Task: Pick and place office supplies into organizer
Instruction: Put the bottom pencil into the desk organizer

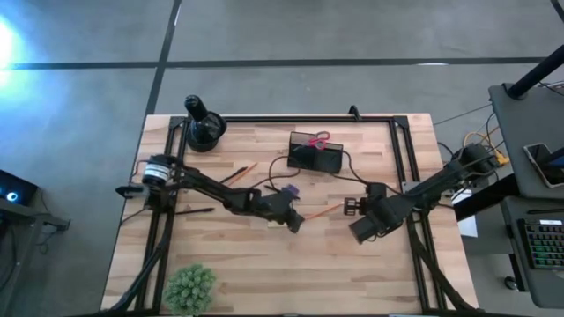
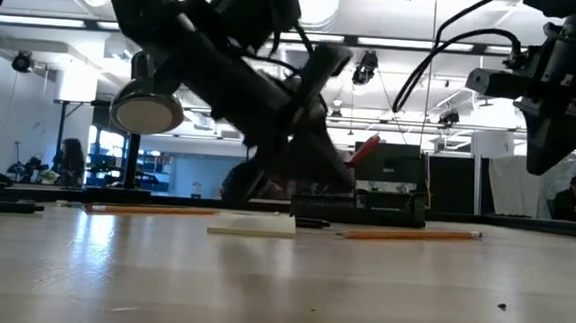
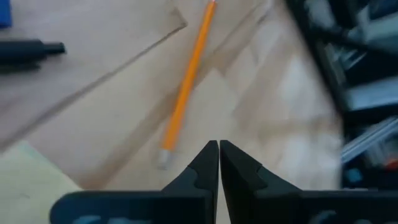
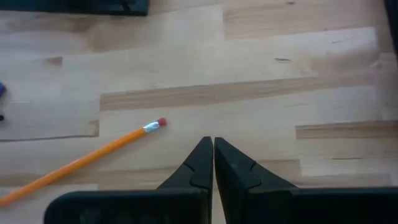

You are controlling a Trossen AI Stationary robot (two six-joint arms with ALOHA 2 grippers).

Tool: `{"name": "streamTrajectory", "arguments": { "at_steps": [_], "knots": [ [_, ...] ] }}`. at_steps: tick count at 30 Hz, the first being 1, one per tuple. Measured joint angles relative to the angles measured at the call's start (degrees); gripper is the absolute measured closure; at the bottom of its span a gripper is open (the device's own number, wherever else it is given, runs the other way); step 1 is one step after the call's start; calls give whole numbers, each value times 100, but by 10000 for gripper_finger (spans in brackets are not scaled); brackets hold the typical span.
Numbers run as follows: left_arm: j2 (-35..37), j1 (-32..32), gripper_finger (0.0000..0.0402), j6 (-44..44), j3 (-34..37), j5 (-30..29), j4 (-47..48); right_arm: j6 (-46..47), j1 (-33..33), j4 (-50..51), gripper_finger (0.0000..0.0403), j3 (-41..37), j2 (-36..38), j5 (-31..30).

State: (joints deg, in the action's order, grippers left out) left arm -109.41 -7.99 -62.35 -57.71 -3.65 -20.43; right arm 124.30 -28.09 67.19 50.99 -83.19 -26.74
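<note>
An orange pencil (image 1: 322,213) lies flat on the wooden table between my two grippers; its red eraser end (image 4: 160,123) points at the right one. My left gripper (image 3: 217,149) is shut and empty, just short of the pencil's (image 3: 186,81) near end. My right gripper (image 4: 212,146) is also shut and empty, hanging above the table beside the eraser. The black organizer (image 1: 315,153) stands toward the far edge with red-handled scissors (image 1: 321,139) in it. A second pencil (image 1: 240,173), a black pen (image 1: 194,210), a purple piece (image 1: 291,187) and a pale pad (image 2: 252,224) lie on the table.
A round black object with an upright knob (image 1: 204,128) stands at the far left corner. A small green plant (image 1: 189,286) sits at the near left edge. Black frame rails (image 1: 410,167) run along the table's sides. Bare wood lies near the front edge.
</note>
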Motion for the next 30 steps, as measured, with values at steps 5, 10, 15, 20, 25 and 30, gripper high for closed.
{"name": "streamTrajectory", "arguments": {
  "at_steps": [5, 10, 15, 20, 25, 30],
  "knots": [
    [264, -9, 401, -1395, 0, 12, 35, -72, 13, 7, 394, -147, 34, 102],
    [521, -69, 402, -746, -448, -535, 1897, -809, 39, 21, 394, -293, 48, 307],
    [499, -292, 402, 2230, -1228, -1443, 2052, -1893, 37, -5, 394, -451, 66, 216],
    [-53, -377, 401, 1896, -1812, -1504, 2953, -2474, 35, -50, 394, -564, 149, 102],
    [-537, -561, 401, 1644, -2160, -1714, 3085, -2833, 37, -73, 394, -618, 263, -187],
    [-769, -705, 401, 2988, -2466, -2339, 3748, -3114, 37, -77, 394, -640, 321, -432]
  ]
}}
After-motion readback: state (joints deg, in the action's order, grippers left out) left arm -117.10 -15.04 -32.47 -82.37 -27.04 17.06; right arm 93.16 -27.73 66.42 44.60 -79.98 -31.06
